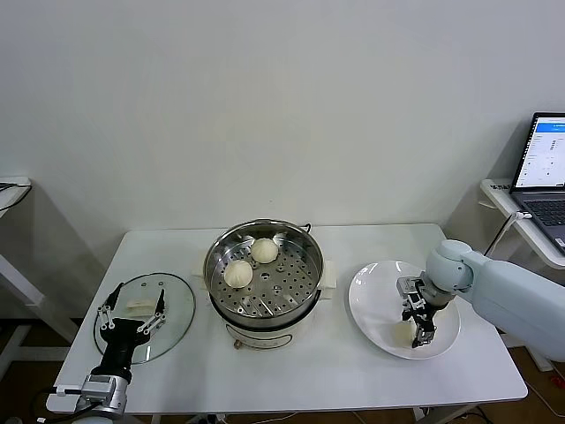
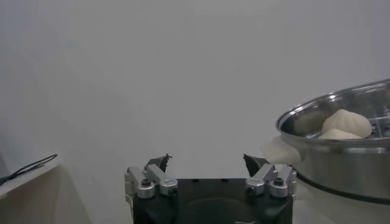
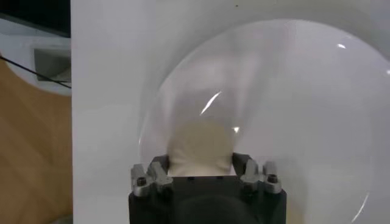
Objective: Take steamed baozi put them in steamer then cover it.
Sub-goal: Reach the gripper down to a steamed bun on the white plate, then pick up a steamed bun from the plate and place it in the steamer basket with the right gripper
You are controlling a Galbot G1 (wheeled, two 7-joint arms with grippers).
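Right claw (image 1: 420, 325): closing, apparently on the bun (image 1: 405, 332) on the plate (image 1: 371, 300); steamer (image 1: 265, 274) lies to its left across the worktop (image 1: 353, 371); left claw (image 1: 132, 315) released beside it.

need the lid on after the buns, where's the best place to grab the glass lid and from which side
Grip the white handle at the middle of the glass lid, coming straight down from above. The lid lies flat on the table left of the steamer, so its rim gives no purchase. The open left gripper is nearest.
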